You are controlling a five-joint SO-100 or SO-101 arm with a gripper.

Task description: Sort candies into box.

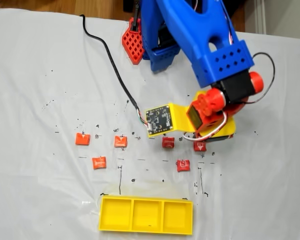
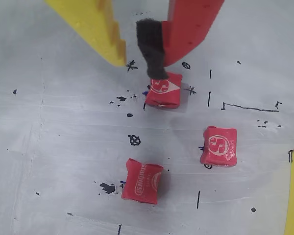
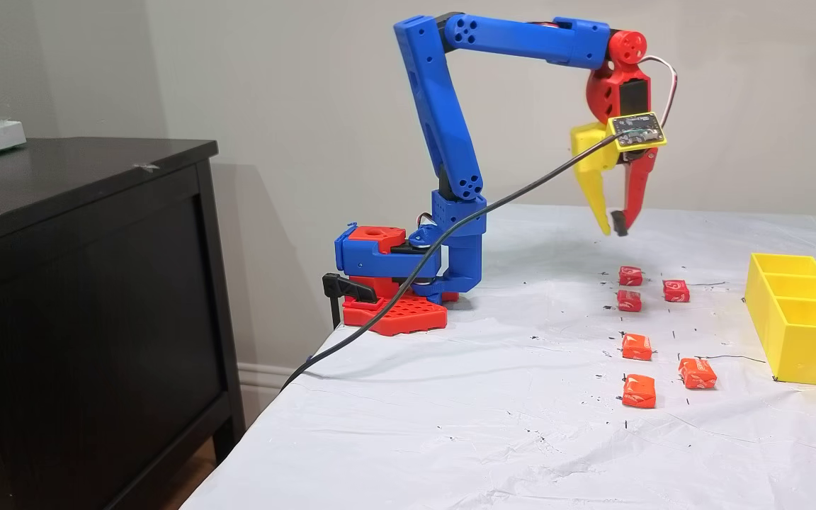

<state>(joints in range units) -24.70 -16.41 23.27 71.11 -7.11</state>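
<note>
Six small red and orange-red wrapped candies lie loose on the white sheet. In a fixed view, three candies (image 3: 630, 275) (image 3: 629, 300) (image 3: 676, 290) sit far from the camera and three (image 3: 637, 346) (image 3: 697, 373) (image 3: 639, 391) sit nearer. The yellow three-compartment box (image 3: 797, 319) stands to their right with nothing visible inside. My gripper (image 3: 612, 228) hangs in the air above the farthest candy, pointing down. In the wrist view the gripper (image 2: 139, 66) is only slightly open, holding nothing. Its dark pad (image 2: 152, 49) lines up over one candy (image 2: 163, 90), with two more candies (image 2: 219, 146) (image 2: 142, 181) below.
A black cable (image 3: 450, 234) runs from the wrist camera down past the arm's base (image 3: 394, 312) and off the table's left edge. A dark cabinet (image 3: 82, 283) stands left of the table. Pen marks dot the sheet around the candies.
</note>
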